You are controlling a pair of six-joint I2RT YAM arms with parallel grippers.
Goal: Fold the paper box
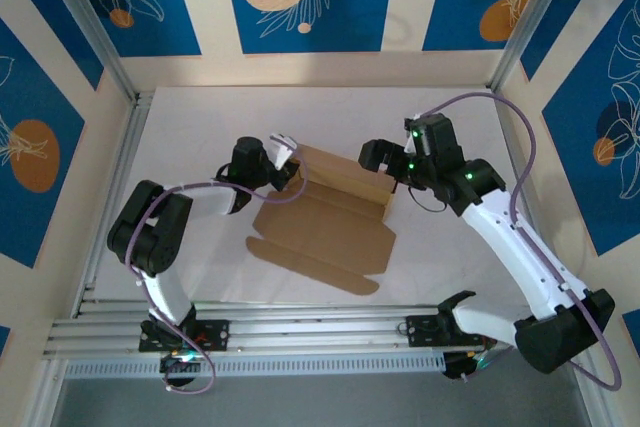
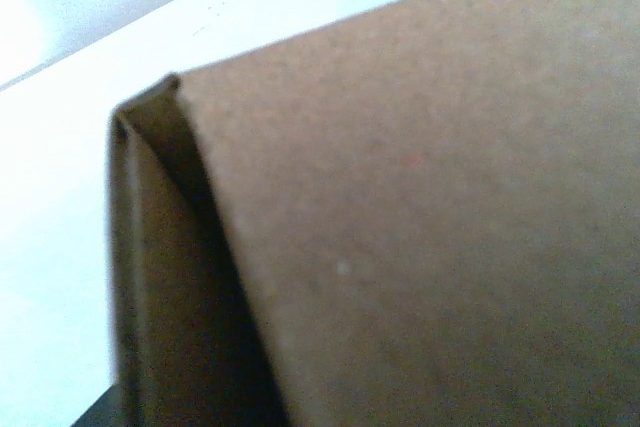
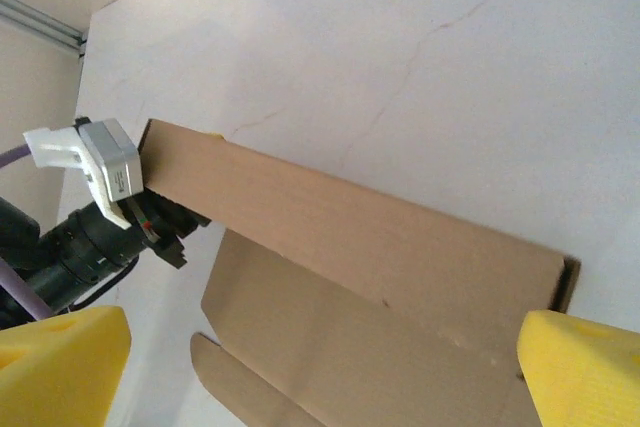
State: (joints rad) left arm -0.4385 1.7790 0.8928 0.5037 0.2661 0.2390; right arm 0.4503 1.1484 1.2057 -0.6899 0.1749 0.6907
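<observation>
A: Where's the box?
B: The paper box lies centre frame on the table, back flap upright. My left gripper touches the flap's left end, but I can't tell its grip. My right gripper is at the flap's right end, yellow pads spread, released.
A: Any text?
B: The label on my left wrist camera is too small to read.

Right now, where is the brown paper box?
In the top view the paper box lies in the middle of the table, between the left hand and the right hand, its back flap standing up.
</observation>
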